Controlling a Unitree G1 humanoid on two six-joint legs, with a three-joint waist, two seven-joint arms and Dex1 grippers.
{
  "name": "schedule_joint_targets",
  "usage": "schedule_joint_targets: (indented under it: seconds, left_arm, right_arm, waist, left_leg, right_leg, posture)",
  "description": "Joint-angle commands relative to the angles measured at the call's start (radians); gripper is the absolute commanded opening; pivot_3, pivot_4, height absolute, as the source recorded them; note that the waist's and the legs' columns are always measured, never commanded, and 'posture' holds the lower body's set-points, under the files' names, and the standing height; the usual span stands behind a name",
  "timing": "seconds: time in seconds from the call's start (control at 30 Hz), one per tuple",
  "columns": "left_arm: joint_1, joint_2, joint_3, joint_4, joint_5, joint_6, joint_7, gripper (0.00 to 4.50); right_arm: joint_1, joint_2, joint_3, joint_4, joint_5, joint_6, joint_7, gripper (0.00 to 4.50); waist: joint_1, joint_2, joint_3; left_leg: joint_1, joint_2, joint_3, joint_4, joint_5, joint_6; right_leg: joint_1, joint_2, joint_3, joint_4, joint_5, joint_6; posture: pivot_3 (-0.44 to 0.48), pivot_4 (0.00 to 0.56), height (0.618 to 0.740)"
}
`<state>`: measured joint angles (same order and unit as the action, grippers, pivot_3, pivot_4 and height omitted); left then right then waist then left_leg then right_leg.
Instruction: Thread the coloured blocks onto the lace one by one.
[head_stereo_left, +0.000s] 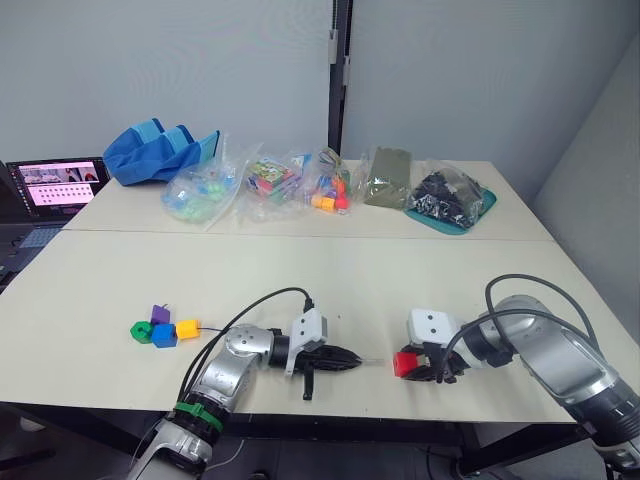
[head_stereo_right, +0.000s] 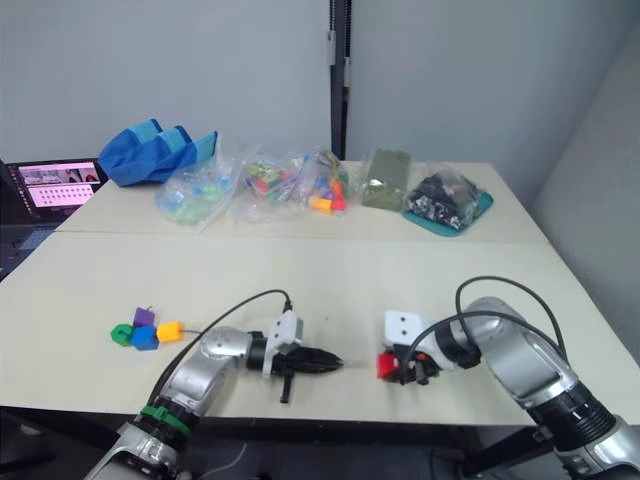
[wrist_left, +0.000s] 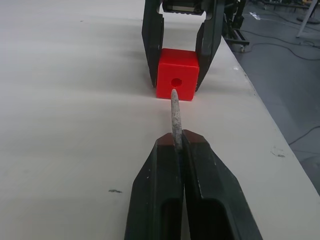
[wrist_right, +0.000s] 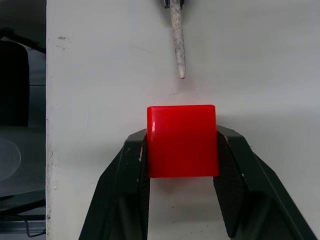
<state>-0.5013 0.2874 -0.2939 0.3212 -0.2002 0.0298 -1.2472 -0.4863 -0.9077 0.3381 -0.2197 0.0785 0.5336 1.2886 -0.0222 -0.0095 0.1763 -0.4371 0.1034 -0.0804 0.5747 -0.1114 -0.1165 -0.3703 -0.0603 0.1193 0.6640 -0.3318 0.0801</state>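
Cream desk (head_stereo_left: 330, 265): two pale tops pushed together; the task's things lie along the near edge, bags and cloth along the far one.
Far row: a blue fabric bundle (head_stereo_left: 158, 152), clear bags of mixed coloured toys (head_stereo_left: 262, 182), an olive-green packet (head_stereo_left: 388, 176), and a teal tray (head_stereo_left: 448, 205) under a bag of dark pieces.
Laptop (head_stereo_left: 58, 184): off the desk's far left corner, screen lit.
Right gripper (wrist_right: 182, 150): low at the near edge, its jaws closed on two opposite sides of the red block (wrist_right: 182, 141), which sits on the desk with its hole facing the other arm.
Left gripper (wrist_left: 177, 145): jaws pressed together around the lace's pale stiff tip (wrist_left: 174, 112), which sticks out forward, pointing at the red block's hole and stopping just short of it.
Threaded blocks: green (head_stereo_left: 141, 331), blue (head_stereo_left: 165, 335), purple (head_stereo_left: 160, 314) and orange-yellow (head_stereo_left: 187, 328), bunched together near the front left of the desk, well apart from the red one.
Lace (head_stereo_left: 208, 326): a thin dark cord showing just beside the orange-yellow block.
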Motion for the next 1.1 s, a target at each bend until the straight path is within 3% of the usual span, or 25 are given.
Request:
schedule_joint_targets:
  seconds: [0.03, 0.63, 1.1]
  left_arm:
    - [-0.021, -0.015, -0.009, 0.002, 0.005, 0.000, 0.008, 0.00]
    - [-0.030, -0.056, -0.046, 0.005, 0.041, 0.014, 0.031, 0.00]
    - [-0.035, -0.026, -0.029, -0.033, 0.030, 0.052, 0.034, 0.00]
  right_arm:
    - [0.019, 0.004, 0.001, -0.031, -0.001, 0.014, -0.015, 1.19]
    - [0.022, 0.008, -0.004, -0.066, 0.011, 0.049, -0.035, 1.19]
    - [-0.054, 0.143, 0.076, -0.061, -0.011, 0.096, -0.071, 1.19]
  waist:
    - [-0.001, 0.000, 0.000]
    - [-0.001, 0.000, 0.000]
    - [-0.024, 0.000, -0.001]
  left_leg:
    - [0.000, 0.000, 0.000, 0.000, 0.000, 0.000]
    - [0.001, 0.000, 0.000, 0.000, 0.000, 0.000]
    - [0.002, 0.000, 0.000, -0.001, 0.000, 0.000]
  right_leg:
    - [0.000, 0.000, 0.000, 0.000, 0.000, 0.000]
    - [0.001, 0.000, 0.000, 0.000, 0.000, 0.000]
    - [0.001, 0.000, 0.000, 0.001, 0.000, 0.000]
  posture:
    - [0.000, 0.150, 0.740]
    - [0.000, 0.150, 0.740]
    - [0.000, 0.150, 0.740]
